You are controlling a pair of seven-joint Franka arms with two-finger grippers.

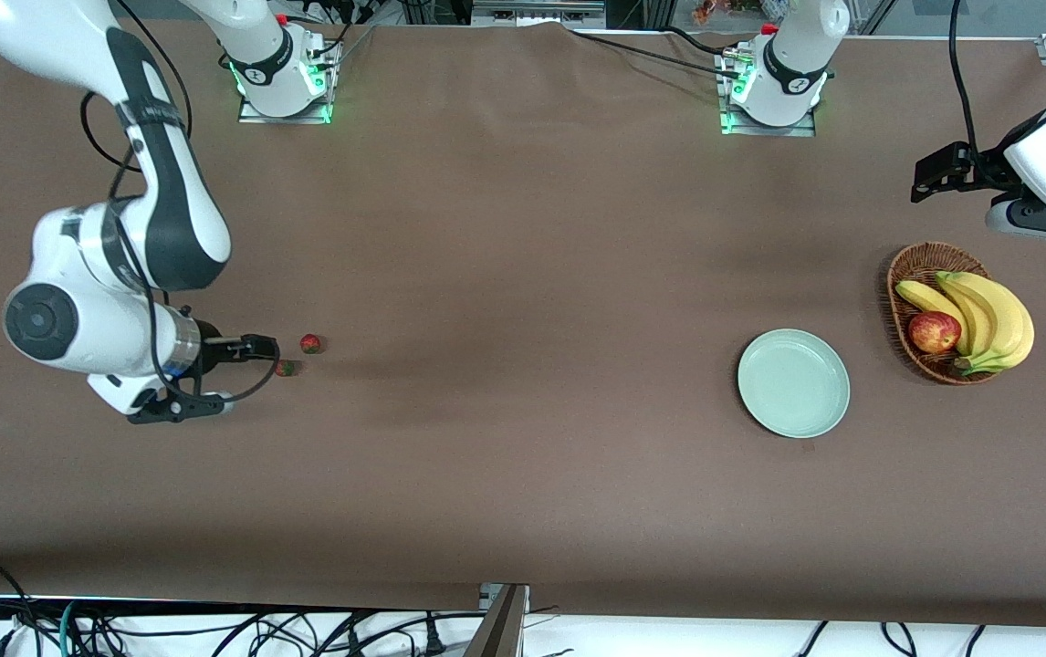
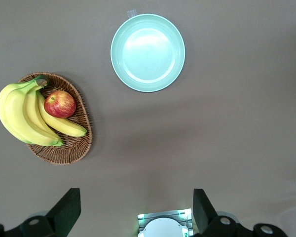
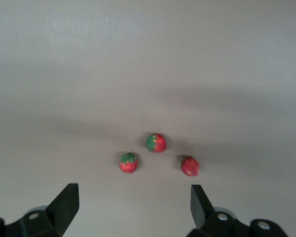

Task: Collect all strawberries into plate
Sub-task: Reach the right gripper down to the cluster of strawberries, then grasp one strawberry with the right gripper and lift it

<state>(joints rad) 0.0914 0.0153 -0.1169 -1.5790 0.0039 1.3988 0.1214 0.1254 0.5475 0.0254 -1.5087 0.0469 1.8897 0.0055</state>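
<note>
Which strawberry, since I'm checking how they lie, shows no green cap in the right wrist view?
The end strawberry of the trio: all red. The middle strawberry and the other end strawberry both show green caps.

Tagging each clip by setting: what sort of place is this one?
Most likely a robotics lab bench: two arms bolted to a brown-covered table, loose cables along its edge, and staged props, namely tiny strawberries, a mint plate and a fruit basket.
</note>
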